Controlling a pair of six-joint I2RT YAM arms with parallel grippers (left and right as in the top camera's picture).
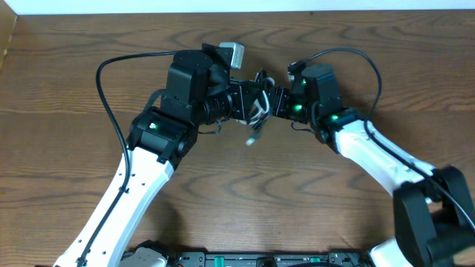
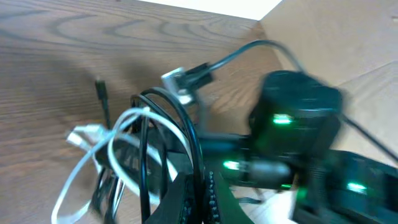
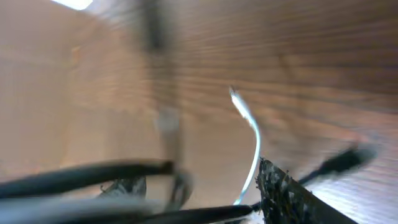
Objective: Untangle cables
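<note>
The cables (image 1: 257,104) hang as one tangle between my two grippers, above the wooden table. In the left wrist view, black loops (image 2: 163,115) and a white cable (image 2: 118,134) cross each other. My left gripper (image 2: 202,199) is shut on a black strand; it also shows in the overhead view (image 1: 241,100). My right gripper (image 1: 276,100) faces it from the right. In the right wrist view, its fingers (image 3: 202,193) stand apart, with black cable (image 3: 93,174) lying across them. The white cable's end (image 3: 254,140) dangles below and also shows in the overhead view (image 1: 252,138).
The wooden table (image 1: 297,193) lies under both arms. Thick black robot wires (image 1: 111,111) arc off each arm. The right arm's wrist with green lights (image 2: 292,124) sits close in front of my left gripper. A pale wall edge (image 1: 223,6) runs along the back.
</note>
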